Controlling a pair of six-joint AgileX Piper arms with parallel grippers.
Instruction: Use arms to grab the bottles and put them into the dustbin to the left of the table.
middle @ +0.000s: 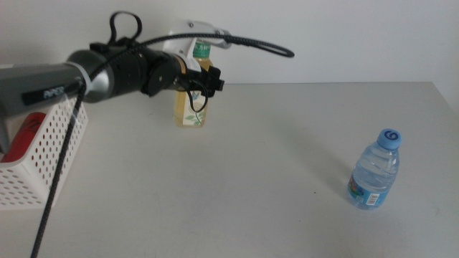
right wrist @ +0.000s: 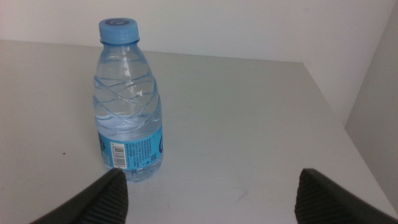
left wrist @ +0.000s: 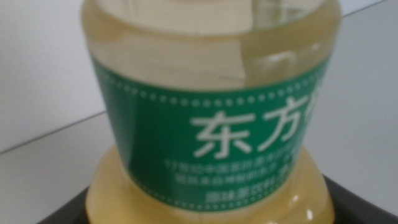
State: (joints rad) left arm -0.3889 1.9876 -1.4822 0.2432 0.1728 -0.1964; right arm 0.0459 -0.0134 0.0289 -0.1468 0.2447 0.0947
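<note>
the left hand [middle: 204, 81] is at the tea bottle [middle: 192, 100], which it is carrying upright, filling the left wrist view. the dustbin [middle: 39, 154] sits at the left edge. the right hand [right wrist: 211, 190] is spread, the upright water bottle [right wrist: 129, 102] just ahead, near the right edge.

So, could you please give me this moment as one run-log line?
left gripper: around tea bottle | right gripper: open, facing water bottle | dustbin: red item inside
</note>
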